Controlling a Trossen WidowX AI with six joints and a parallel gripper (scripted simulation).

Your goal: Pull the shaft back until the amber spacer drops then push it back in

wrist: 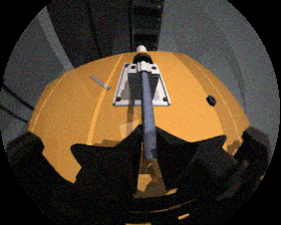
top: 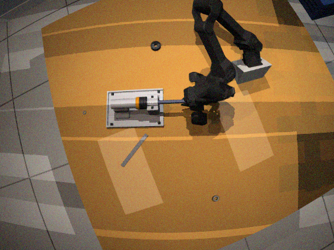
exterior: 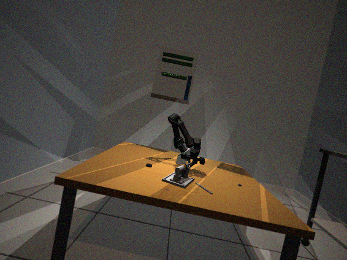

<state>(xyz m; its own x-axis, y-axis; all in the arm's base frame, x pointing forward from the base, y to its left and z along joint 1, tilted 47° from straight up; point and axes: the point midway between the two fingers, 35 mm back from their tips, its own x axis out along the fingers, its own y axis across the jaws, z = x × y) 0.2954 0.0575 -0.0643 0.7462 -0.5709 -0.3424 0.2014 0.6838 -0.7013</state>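
Note:
The light grey housing block [top: 121, 104] [exterior: 179, 169] stands on a white-rimmed base plate [top: 135, 126] [wrist: 118, 104]. The amber spacer [top: 137, 102] sits against the housing's end, with a black spacer [top: 143, 102] [wrist: 142, 57] beside it, both between the housing and the smaller bracket [top: 152, 100] [wrist: 144, 67]. The blue-grey shaft [top: 172, 101] [wrist: 147, 105] runs out of the bracket to my gripper [top: 186, 101] [wrist: 145, 126], which is shut on its outer part. How far the shaft reaches inside the spacers is hidden.
A grey flat bar [top: 134, 150] [exterior: 204, 188] [wrist: 100, 83] lies beside the base plate. A black ring [top: 154, 44] [exterior: 149, 165] [wrist: 211, 101] lies on its other side. A small grey ring [top: 214, 196] [exterior: 240, 184] and a tiny washer [top: 84, 112] lie farther off.

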